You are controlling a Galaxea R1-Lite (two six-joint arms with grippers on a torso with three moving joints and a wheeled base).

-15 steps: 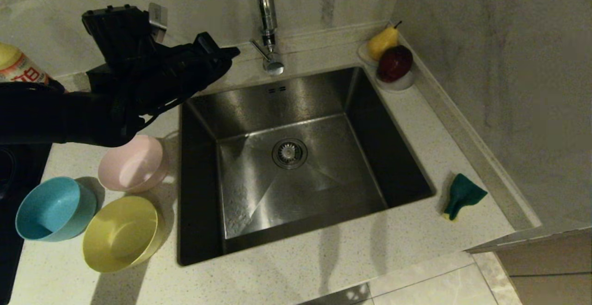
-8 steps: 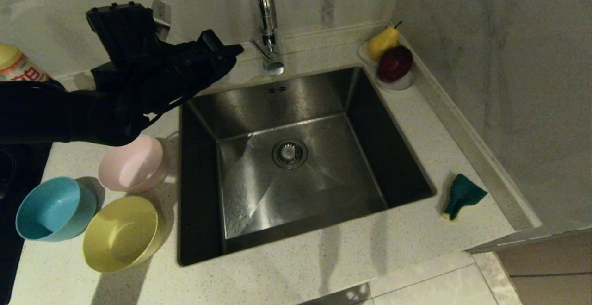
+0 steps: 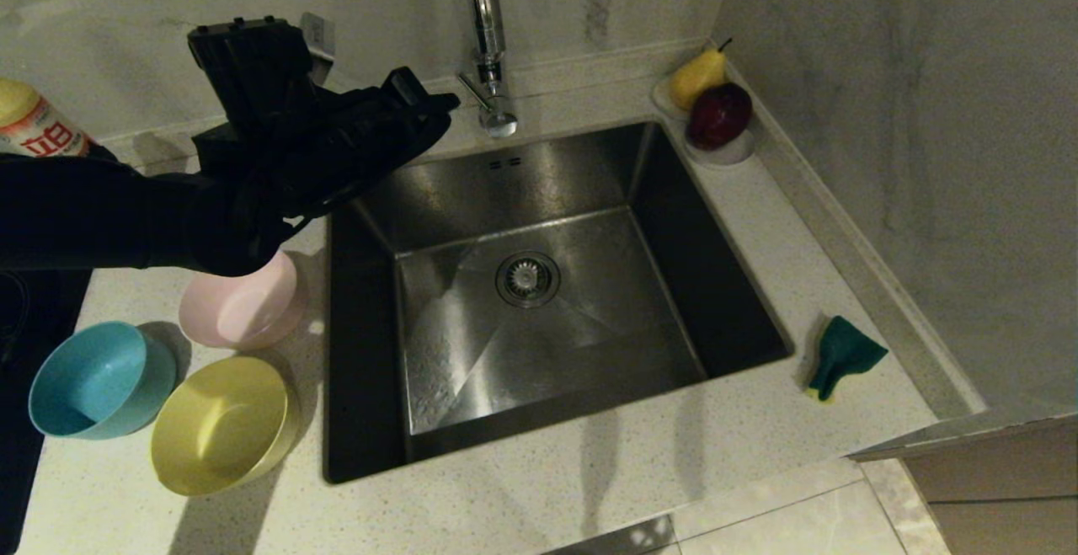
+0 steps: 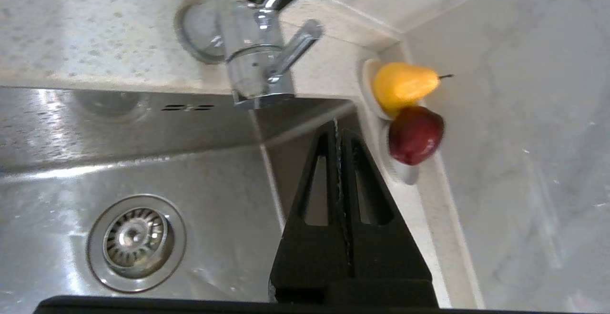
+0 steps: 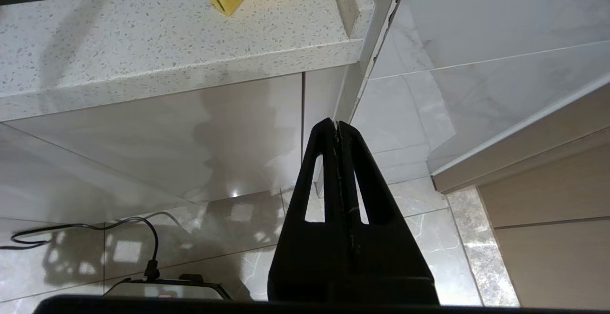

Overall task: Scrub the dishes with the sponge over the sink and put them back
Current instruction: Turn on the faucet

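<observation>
Both my grippers are closed on nothing: left gripper hangs beside the faucet, right gripper parked low, bowls and sponge untouched.

From my seat I'm looking at a speckled stone countertop with the sink set into it. Left of the basin sit the pink bowl, blue bowl and yellow bowl. The sponge lies right, the fruit dish at the back corner.
</observation>
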